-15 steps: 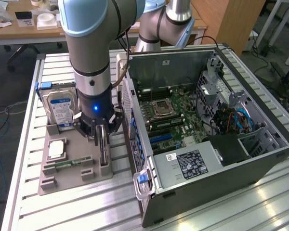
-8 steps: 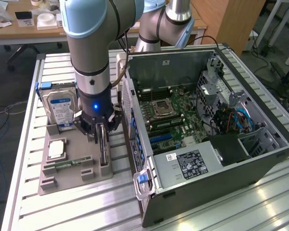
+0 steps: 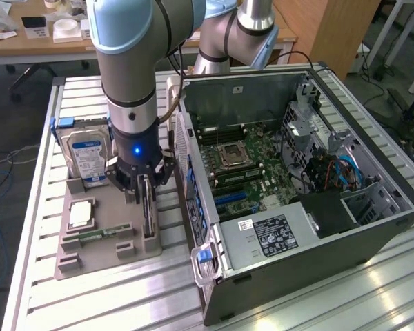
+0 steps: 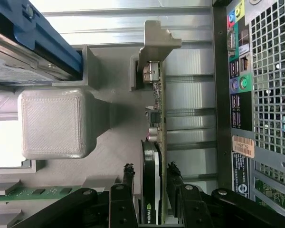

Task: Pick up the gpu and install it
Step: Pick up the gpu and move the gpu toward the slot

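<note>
The gpu (image 3: 149, 215) stands on edge in a slot of the grey holder tray (image 3: 117, 210), just outside the open computer case (image 3: 372, 227). In the wrist view the gpu (image 4: 153, 156) shows its black cooler face, green board edge and silver end bracket. My gripper (image 3: 146, 187) is lowered over the card's near end. The gripper (image 4: 151, 173) is open, its two black fingertips (image 4: 128, 172) flanking the card with a small gap on each side.
On the same tray sit a hard drive (image 3: 86, 155) in a blue caddy, a processor (image 3: 81, 214) and a green memory stick (image 3: 96, 234). The case's rear panel (image 4: 261, 71) is close beside the card. The motherboard (image 3: 248, 162) lies exposed inside the case.
</note>
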Tool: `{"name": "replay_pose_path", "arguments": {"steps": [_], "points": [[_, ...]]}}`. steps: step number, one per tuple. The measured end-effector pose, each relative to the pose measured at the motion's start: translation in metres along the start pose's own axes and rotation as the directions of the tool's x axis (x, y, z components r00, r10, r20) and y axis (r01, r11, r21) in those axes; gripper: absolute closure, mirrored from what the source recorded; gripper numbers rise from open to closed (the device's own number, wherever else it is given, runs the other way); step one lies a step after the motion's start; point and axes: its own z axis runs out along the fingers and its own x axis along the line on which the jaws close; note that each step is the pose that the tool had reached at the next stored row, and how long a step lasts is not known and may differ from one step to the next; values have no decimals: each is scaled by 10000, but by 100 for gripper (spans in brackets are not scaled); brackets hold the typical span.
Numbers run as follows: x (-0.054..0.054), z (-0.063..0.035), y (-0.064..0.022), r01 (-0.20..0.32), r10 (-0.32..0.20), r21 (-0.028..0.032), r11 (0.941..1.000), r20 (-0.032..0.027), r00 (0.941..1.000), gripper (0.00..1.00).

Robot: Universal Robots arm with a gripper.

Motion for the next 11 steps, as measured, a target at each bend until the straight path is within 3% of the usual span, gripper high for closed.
{"name": "replay_pose_path", "arguments": {"steps": [11], "points": [[0, 31, 4, -3, 3, -1, 10000, 1, 10000, 58]]}}
